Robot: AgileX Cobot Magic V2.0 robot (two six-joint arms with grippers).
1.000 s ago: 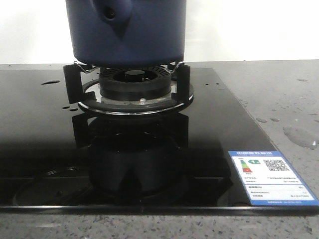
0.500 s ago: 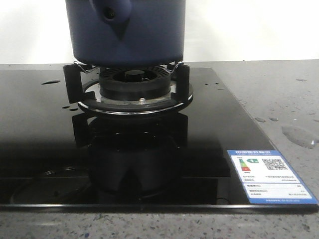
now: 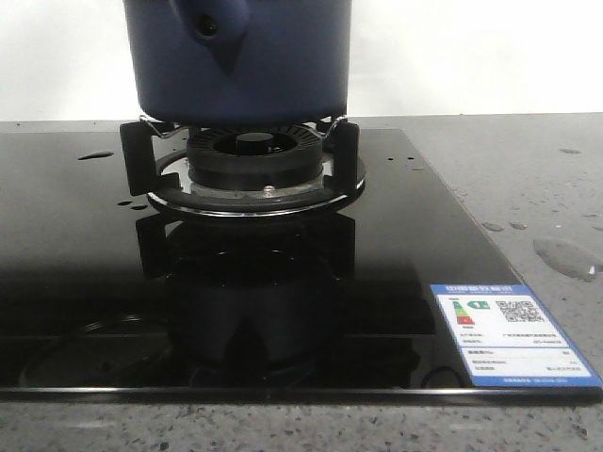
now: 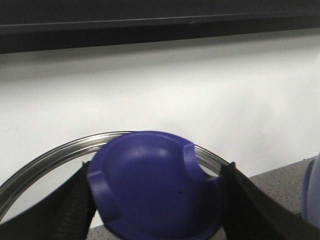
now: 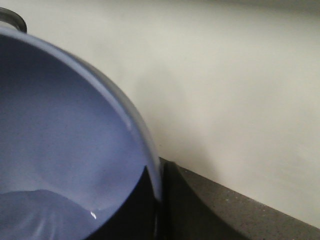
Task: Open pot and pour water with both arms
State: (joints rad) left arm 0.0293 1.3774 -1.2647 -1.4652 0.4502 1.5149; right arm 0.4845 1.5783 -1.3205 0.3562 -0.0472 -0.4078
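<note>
The dark navy pot (image 3: 240, 66) stands on the burner stand (image 3: 250, 155); its stubby handle (image 3: 209, 24) with the round hole faces me. Its top is cut off and neither gripper shows in the front view. My left gripper (image 4: 156, 202) is shut on the blue knob (image 4: 150, 175) of a lid with a metal rim (image 4: 50, 157), held up before the white wall. My right gripper (image 5: 161, 205) is shut on the rim of a lighter periwinkle-blue bowl (image 5: 60, 130), one finger inside and one outside. Water shows as drops and a small puddle (image 3: 565, 256) on the counter.
The black glass cooktop (image 3: 75, 245) carries a blue-and-white energy label (image 3: 509, 334) at its front right. Grey speckled counter (image 3: 528, 169) lies to the right, with a white wall behind. A pale blue edge (image 4: 312, 195) shows beside the lid.
</note>
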